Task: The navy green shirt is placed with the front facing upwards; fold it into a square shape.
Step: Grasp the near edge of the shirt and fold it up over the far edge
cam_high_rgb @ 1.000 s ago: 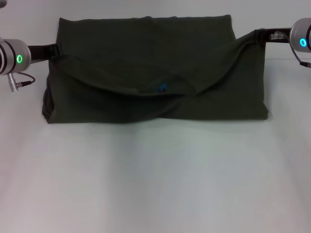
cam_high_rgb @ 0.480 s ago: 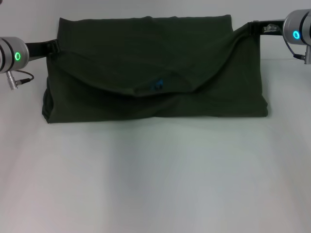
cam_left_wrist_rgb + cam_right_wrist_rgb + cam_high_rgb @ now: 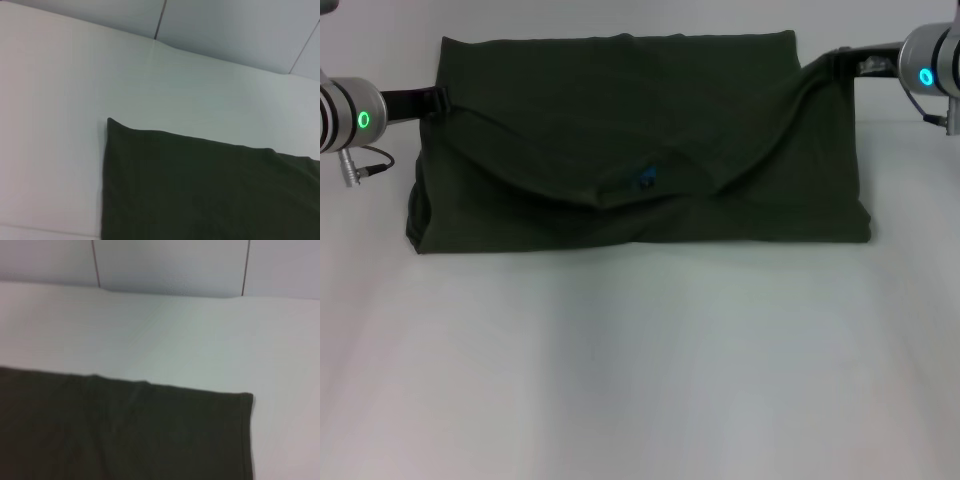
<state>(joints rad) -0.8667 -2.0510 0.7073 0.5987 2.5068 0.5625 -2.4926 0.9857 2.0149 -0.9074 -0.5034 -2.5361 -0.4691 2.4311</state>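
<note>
— Where's your navy green shirt [image 3: 640, 150]?
— At the bench's [image 3: 640, 380] far edge, half folded; squaring remains.
— Hands?
— Your left hand [image 3: 430, 98] and right hand [image 3: 840, 62] each pinch an upper-layer corner.

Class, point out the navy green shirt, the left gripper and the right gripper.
navy green shirt [image 3: 620, 120]: head view, far folded layer.
left gripper [image 3: 438, 99]: head view, fingertips pinching cloth.
right gripper [image 3: 838, 60]: head view, fingertips pinching cloth.

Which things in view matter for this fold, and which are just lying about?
In the job:
navy green shirt, part folded
left gripper, on the shirt's left edge
right gripper, on its right edge

Lying about:
nothing loose, only the white table beneath
</note>
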